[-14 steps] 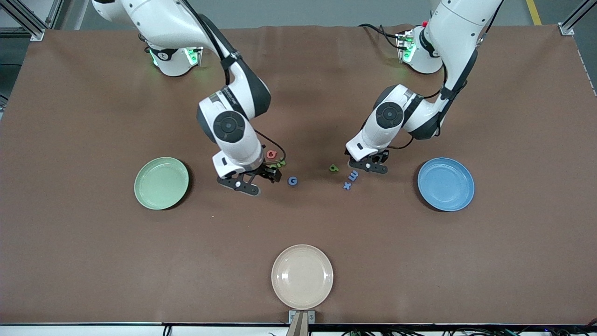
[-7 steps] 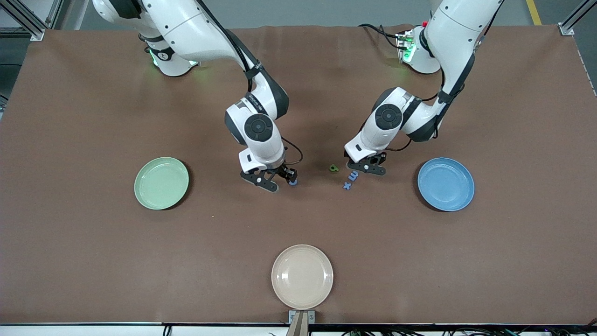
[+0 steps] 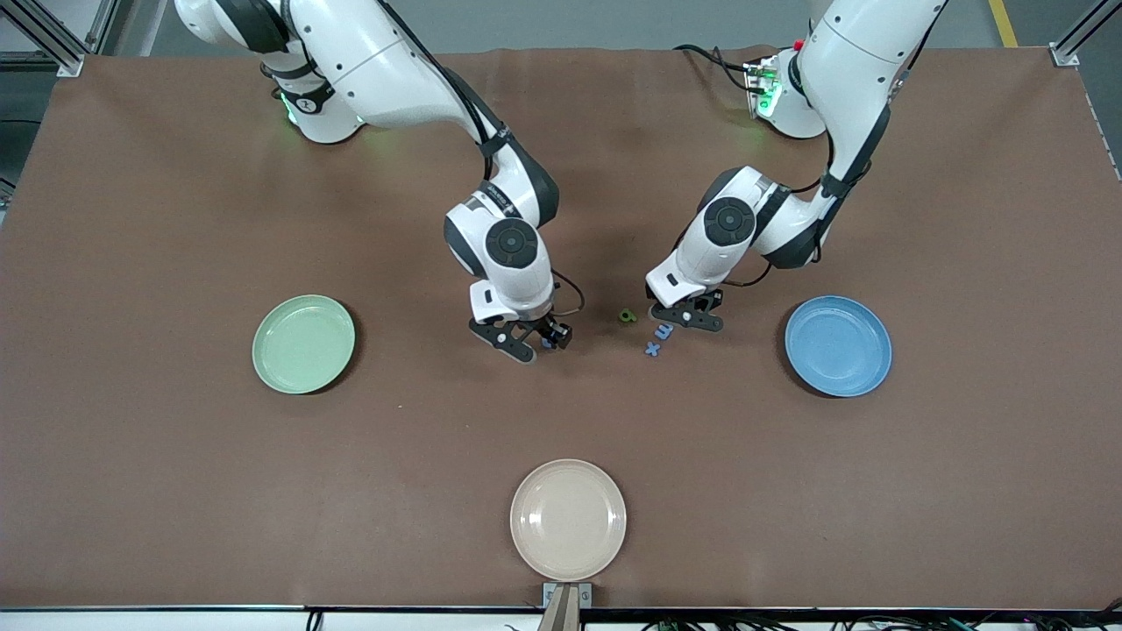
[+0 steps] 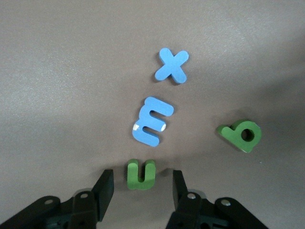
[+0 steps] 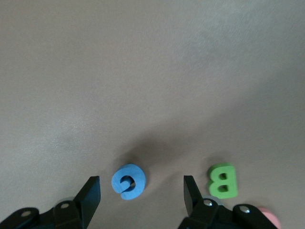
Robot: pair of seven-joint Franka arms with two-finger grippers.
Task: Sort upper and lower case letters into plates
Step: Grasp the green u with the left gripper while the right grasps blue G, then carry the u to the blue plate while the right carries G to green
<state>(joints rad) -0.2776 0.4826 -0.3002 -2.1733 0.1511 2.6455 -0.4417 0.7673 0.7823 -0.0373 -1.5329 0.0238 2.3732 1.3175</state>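
Observation:
The green n [image 4: 141,173] lies on the table between the fingers of my open left gripper [image 4: 142,183], with a gap on each side. Close by lie the blue m [image 4: 152,120], blue x [image 4: 172,66] and green p [image 4: 240,135]. My right gripper [image 5: 141,191] is open and straddles the blue G [image 5: 128,181] without touching it. A green B [image 5: 222,180] and the edge of the pink Q [image 5: 269,217] lie beside it. The pale green plate [image 3: 303,343] and the blue plate [image 3: 838,345] hold nothing. Both the left gripper [image 3: 688,314] and the right gripper [image 3: 536,340] are low over the table's middle.
A cream-beige plate [image 3: 568,519] sits near the front edge of the table, nearer the camera than the letters. The brown table [image 3: 175,482] stretches wide round the plates.
My right gripper moved toward the left arm's end of the table, from the Q and B cluster to the blue G. Both grippers' fingers have narrowed. The left gripper barely shifted.

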